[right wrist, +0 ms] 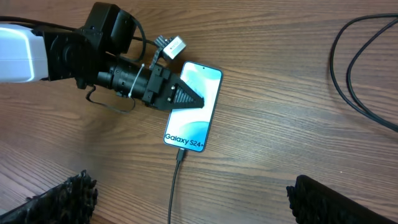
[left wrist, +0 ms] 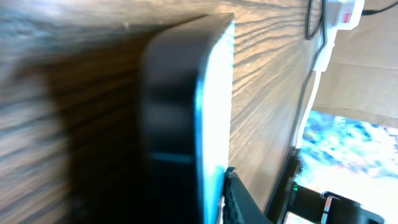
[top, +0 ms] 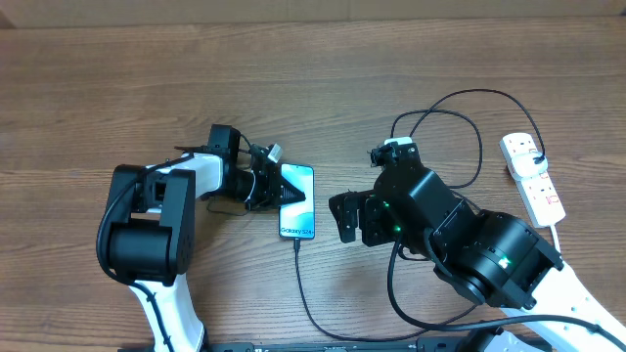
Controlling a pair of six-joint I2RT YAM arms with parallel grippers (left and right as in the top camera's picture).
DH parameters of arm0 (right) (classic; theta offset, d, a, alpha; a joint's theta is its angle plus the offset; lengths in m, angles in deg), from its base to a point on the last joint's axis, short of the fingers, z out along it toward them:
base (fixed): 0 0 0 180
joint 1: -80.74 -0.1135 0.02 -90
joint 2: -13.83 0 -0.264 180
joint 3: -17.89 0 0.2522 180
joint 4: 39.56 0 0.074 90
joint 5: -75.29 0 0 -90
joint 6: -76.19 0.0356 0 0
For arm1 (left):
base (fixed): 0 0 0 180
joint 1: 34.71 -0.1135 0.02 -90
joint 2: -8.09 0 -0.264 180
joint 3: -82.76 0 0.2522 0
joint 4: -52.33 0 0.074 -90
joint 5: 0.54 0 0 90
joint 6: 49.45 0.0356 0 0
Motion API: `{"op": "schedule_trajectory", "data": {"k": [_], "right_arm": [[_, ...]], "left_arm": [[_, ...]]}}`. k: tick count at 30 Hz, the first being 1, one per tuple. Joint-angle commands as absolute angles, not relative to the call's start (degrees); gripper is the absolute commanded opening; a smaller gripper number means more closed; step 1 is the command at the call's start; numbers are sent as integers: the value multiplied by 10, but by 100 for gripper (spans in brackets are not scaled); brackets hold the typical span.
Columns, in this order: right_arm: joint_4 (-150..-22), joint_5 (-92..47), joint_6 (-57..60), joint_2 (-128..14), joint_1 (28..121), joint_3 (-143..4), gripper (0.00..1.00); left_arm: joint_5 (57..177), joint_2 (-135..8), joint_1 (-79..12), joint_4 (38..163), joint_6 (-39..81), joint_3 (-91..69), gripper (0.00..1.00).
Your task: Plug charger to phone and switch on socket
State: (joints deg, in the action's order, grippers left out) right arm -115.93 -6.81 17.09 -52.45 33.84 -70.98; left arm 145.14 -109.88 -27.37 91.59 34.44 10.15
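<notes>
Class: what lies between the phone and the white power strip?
Overhead view: the right arm and loops of black charger cable lie between phone and power strip.

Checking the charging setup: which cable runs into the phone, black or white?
The thin black charger, its plug at the phone's Galaxy end; the thick white cord leaves the socket.

2 arms angled in toward the middle, left gripper (right wrist: pixel 186 99) lying low and sideways, right gripper (top: pixel 350 217) hovering, fingers spread wide
</notes>
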Motion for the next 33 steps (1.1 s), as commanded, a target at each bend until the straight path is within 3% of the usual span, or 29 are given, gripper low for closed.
{"op": "schedule_trajectory", "data": {"k": [1,3,9,13,15,18,29,33], "right_arm": [[-1154,-62,179,-525,340,-724,100],[-1150,-62,179,-525,340,-724,100],[-1133,-62,180,-528,340,-724,100],[-1121,-66,180,-534,340,-724,100],[-1112,-68,182,-538,340,-724,100],[-1099,-68,197,-545,340,-724,100],[-1073,-68,197,-562,340,-724,100],[-1073,-68,197,-563,340,-724,100]], "left_arm": [[1413,-1117,-272,917,363,99,23],[1402,-1117,-272,921,363,99,33],[1363,-1117,-272,932,353,99,45],[1287,-1117,-272,956,340,99,54],[1237,-1117,-272,971,340,99,67],[1170,-1117,-272,988,336,99,75],[1133,-1117,-272,992,335,99,84],[1158,-1117,-272,994,403,99,84]]}}
